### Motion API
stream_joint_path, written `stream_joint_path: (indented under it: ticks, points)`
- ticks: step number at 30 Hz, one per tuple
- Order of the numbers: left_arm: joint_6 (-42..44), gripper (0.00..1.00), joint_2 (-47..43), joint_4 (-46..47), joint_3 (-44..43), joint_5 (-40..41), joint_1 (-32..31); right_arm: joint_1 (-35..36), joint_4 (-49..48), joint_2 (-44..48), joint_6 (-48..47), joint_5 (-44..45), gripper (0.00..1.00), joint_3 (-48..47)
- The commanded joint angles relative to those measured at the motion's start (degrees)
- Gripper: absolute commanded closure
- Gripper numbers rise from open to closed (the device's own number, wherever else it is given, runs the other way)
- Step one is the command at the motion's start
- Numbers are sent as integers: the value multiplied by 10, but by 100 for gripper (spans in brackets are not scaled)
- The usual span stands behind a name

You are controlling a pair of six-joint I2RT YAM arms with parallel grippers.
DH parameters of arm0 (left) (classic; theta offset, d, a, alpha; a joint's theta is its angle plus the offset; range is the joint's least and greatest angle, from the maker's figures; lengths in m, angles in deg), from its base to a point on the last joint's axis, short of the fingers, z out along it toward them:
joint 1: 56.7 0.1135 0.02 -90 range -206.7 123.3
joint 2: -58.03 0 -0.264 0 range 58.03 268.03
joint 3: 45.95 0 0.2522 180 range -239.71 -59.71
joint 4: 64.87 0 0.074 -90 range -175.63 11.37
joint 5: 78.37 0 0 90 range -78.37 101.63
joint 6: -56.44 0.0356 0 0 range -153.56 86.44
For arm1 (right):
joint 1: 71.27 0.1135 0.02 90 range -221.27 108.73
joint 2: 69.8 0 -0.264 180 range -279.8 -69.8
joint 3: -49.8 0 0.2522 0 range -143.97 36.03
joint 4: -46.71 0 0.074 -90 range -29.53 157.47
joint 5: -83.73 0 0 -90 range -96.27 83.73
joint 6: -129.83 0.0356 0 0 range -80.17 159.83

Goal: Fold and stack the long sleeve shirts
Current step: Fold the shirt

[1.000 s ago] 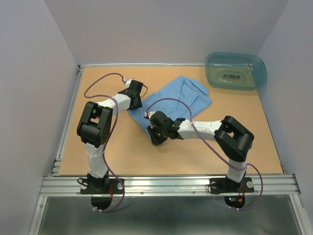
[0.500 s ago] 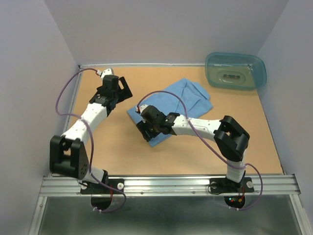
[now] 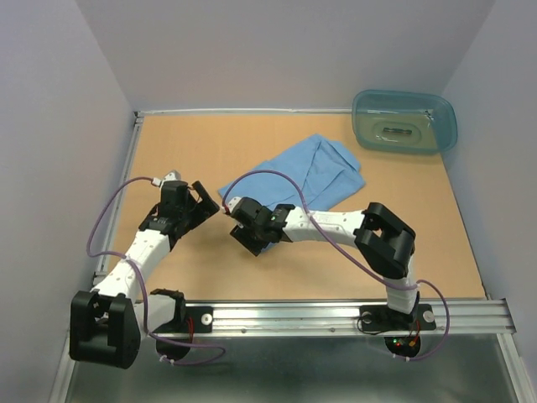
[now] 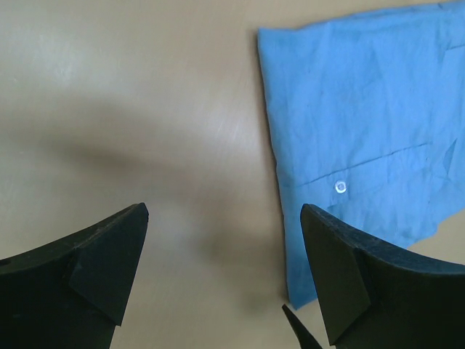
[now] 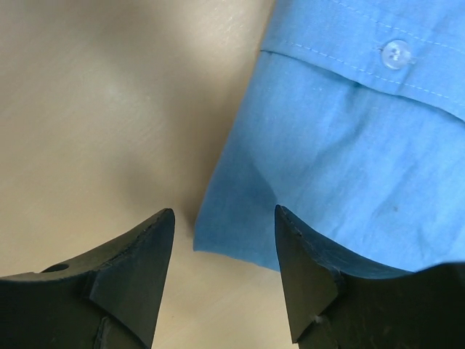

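Left gripper (image 3: 208,204) and right gripper (image 3: 239,220), both open, at the near-left corner of the shirt (image 3: 315,172).
The left gripper hangs over bare table (image 3: 210,151), jaws spread wide and empty, with the shirt's edge at its 2 o'clock. The right gripper has its jaws partly apart and grips nothing; the shirt's corner lies on the table just beyond its fingertips. The shirt lies flat, off the table's centre toward 1 o'clock. The tub (image 3: 403,122) sits at the shirt's 2 o'clock, apart from it.
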Motion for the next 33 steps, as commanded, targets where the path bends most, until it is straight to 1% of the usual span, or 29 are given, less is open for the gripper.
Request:
stream_joint_path:
  ticks: [1,5,8,9,11,12,15,16,17,22,23,28,31,33]
  points:
    - [-32,3,-18,34,28,-44,-1,8,7,-19,-17,17,38,-41]
    - [-42,4,-1,60,55,-67,-1,8,7,-39,-17,33,39,-47]
    - [-50,5,10,77,69,-82,-1,8,6,-51,-17,65,46,-48]
    - [-55,6,12,81,73,-86,0,8,6,-58,-17,72,54,-49]
    - [-58,6,16,96,82,-97,-1,8,6,-60,-16,89,64,-49]
    - [-60,6,17,99,85,-100,-1,8,5,-60,-16,91,75,-50]
    - [-61,7,22,102,87,-108,-1,8,6,-57,-15,89,90,-56]
    - [-64,7,22,105,85,-110,-2,8,6,-52,-13,84,98,-61]
    - [-65,7,23,116,84,-116,-2,8,6,-48,-12,77,99,-63]
    - [-89,7,31,145,81,-137,-2,5,-9,-25,17,40,99,-80]
    - [-97,7,38,152,79,-146,-2,3,-14,-19,21,19,99,-82]
    - [-122,7,71,184,71,-161,-2,-5,-42,-7,37,-16,100,-83]
    - [-149,8,99,240,73,-180,-3,-7,-58,-1,48,-34,99,-83]
    - [-158,9,120,260,71,-186,-5,-11,-64,-1,55,-39,99,-81]
